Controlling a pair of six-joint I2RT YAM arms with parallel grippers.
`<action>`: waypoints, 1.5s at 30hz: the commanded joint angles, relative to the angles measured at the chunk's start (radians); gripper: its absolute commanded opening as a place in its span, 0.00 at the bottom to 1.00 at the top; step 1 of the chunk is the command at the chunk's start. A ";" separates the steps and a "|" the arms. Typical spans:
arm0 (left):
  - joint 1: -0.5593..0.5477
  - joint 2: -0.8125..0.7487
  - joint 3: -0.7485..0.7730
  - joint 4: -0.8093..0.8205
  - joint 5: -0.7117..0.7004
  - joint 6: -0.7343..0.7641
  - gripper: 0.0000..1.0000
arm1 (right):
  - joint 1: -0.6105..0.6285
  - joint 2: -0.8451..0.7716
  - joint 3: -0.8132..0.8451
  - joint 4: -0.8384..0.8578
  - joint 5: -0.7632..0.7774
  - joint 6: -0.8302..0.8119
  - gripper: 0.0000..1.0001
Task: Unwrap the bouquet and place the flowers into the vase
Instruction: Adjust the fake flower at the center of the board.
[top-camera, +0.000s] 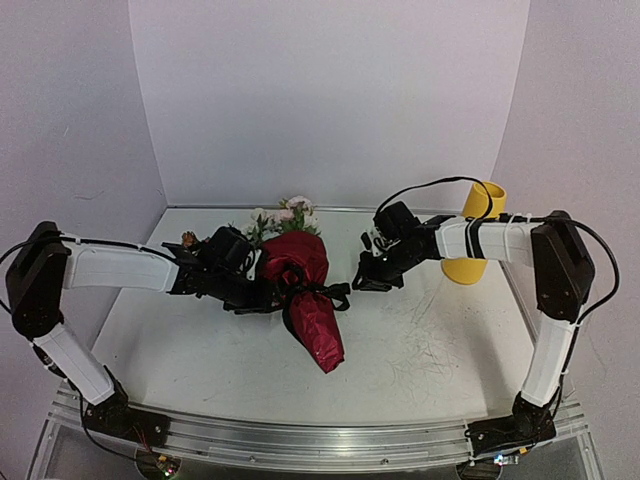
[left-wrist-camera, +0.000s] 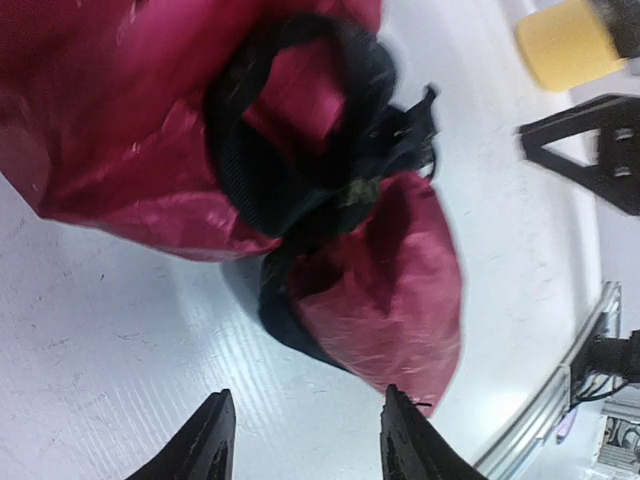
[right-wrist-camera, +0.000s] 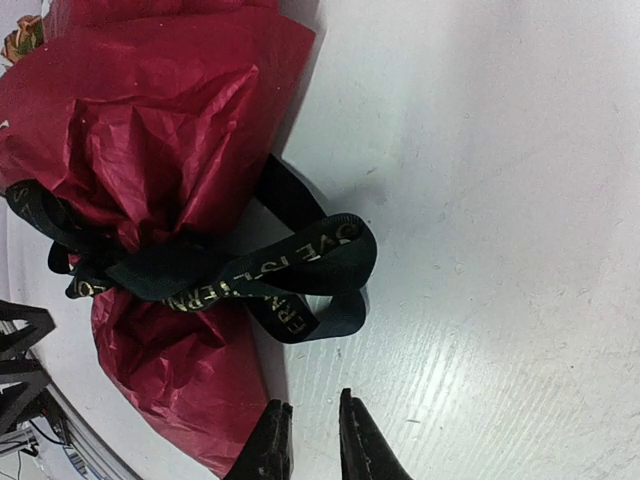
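The bouquet (top-camera: 305, 290) lies on the table (top-camera: 430, 340): crinkled dark red wrap (left-wrist-camera: 380, 290) cinched by a black, gold-lettered ribbon (right-wrist-camera: 300, 270), with pale flowers (top-camera: 285, 215) at the far end. The left gripper (left-wrist-camera: 310, 445) is half open and empty, the wrap just ahead of it. The right gripper (right-wrist-camera: 310, 440) has a narrow empty gap, the ribbon loop just beyond it.

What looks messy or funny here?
Nothing looks broken or spilled. The bouquet just lies on its side on the table, still wrapped, its black ribbon loosely looped. The vase stands apart, partly behind the right arm.
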 joint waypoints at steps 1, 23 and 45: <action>-0.009 0.074 0.064 0.020 -0.045 0.017 0.44 | 0.010 -0.054 0.015 -0.029 0.014 0.014 0.20; -0.015 0.253 0.152 0.042 -0.059 0.045 0.23 | 0.009 -0.095 -0.040 -0.029 0.032 -0.036 0.22; -0.026 0.394 0.237 0.055 -0.034 0.009 0.24 | 0.001 -0.004 0.020 -0.041 0.018 -0.096 0.21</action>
